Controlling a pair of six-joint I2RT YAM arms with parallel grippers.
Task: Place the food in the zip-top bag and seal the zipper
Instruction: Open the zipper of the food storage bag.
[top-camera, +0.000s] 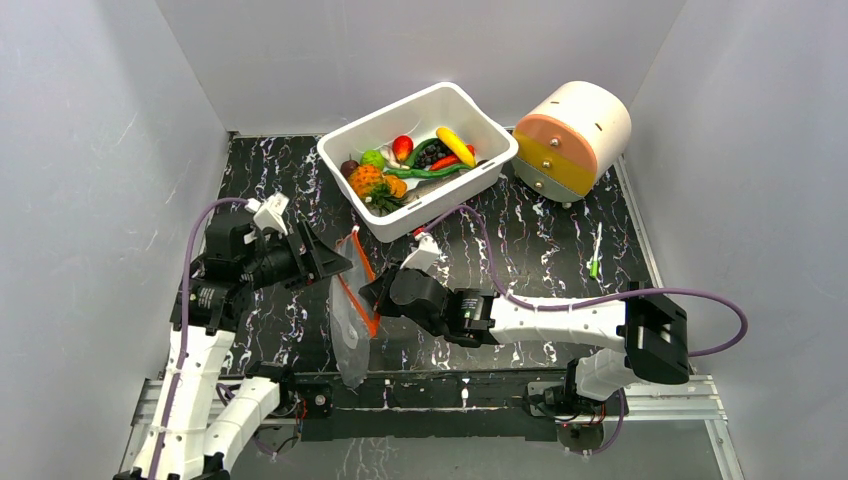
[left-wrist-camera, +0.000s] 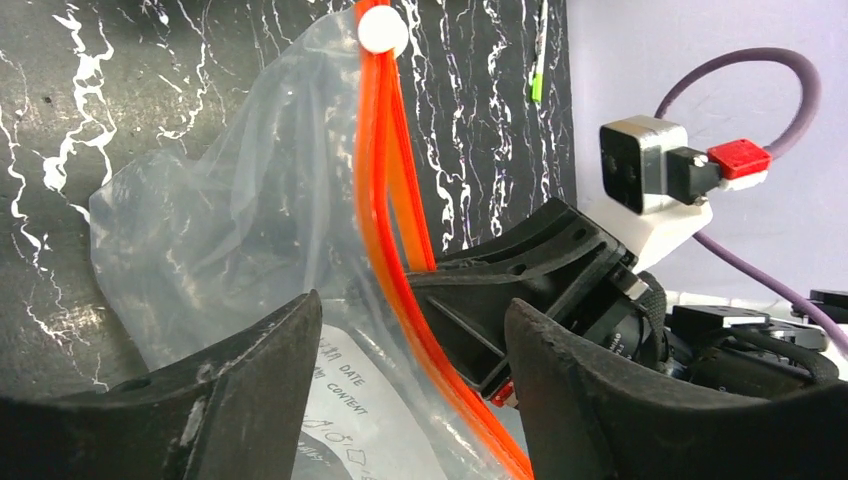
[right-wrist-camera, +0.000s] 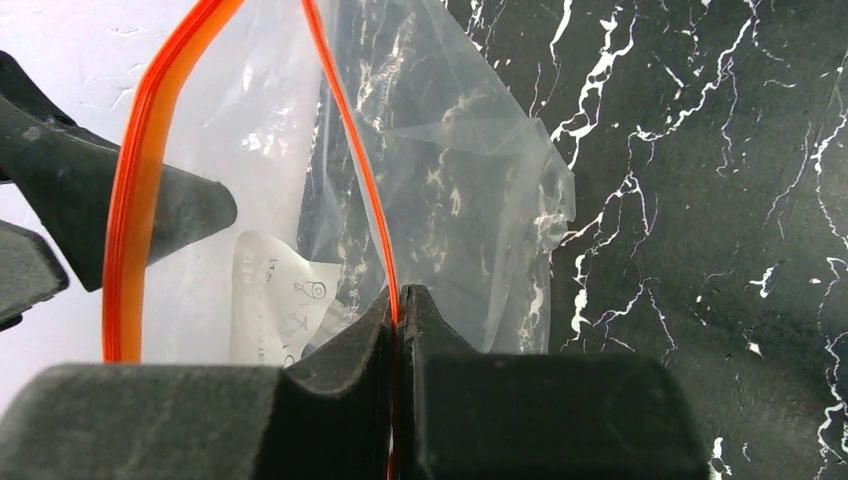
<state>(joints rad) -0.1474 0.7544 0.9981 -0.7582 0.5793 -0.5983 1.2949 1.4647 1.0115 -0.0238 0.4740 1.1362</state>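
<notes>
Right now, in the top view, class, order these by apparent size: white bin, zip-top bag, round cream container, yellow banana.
Largest to smallest: white bin, round cream container, zip-top bag, yellow banana.

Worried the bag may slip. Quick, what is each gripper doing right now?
Left gripper: open, holding nothing.
Right gripper: closed on the zipper.

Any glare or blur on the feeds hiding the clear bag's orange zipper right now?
Top external: even light, sharp, but the clear floppy plastic bag looks faint against the black marbled table. Left wrist: left fingers soft up close, red-orange zipper strip crisp. Right wrist: upper left washed out white, right fingers blurred dark.
</notes>
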